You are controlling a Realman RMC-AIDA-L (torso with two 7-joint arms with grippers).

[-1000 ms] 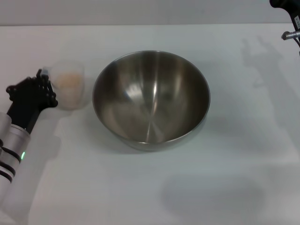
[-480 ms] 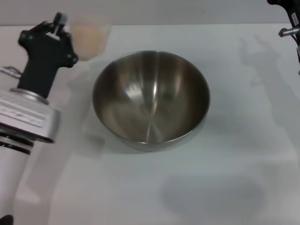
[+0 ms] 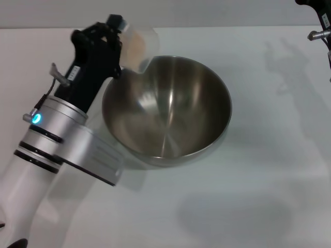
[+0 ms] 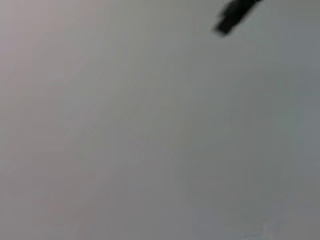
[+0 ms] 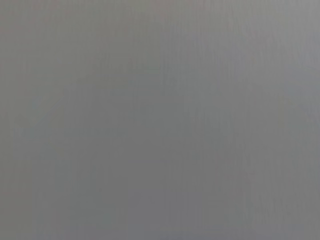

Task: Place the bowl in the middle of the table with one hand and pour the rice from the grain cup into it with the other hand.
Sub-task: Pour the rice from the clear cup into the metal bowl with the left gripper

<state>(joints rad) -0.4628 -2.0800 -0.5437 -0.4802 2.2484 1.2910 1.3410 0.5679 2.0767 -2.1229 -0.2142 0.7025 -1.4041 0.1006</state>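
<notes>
Table [image 3: 258, 196]: we record a plain white flat top filling nearly the whole head view, with soft grey shadows at upper right and lower centre.

Bowl [image 3: 166, 109]: large round stainless-steel mixing bowl, upright on the table at the centre of the frame, mouth facing up. We note a shiny brushed grey inside with streaked reflections running toward its bottom; no grains show in it.

Left arm: we list a silver and white forearm with a lit blue spot, rising from the lower left corner toward the upper left. It ends in the black left tool [image 3: 120, 45], which sits at the upper-left rim of the bowl.

Grain cup [image 3: 138, 47]: small clear plastic cylinder, pinched by the left tool. We see it tilted, its long axis leaning from upper left toward lower right, with the mouth turned toward the bowl and lying just above the bowl's upper-left rim.

Rice [image 3: 134, 47]: pale beige grains heaped inside the cup, visible through its wall.

Right tool [image 3: 316, 18]: dark parts at the upper right corner, mostly cut off by the frame edge; we cannot tell how its fingers stand.

Wrist views: both show little but flat grey; the left one has a blurred dark shape at upper right.
</notes>
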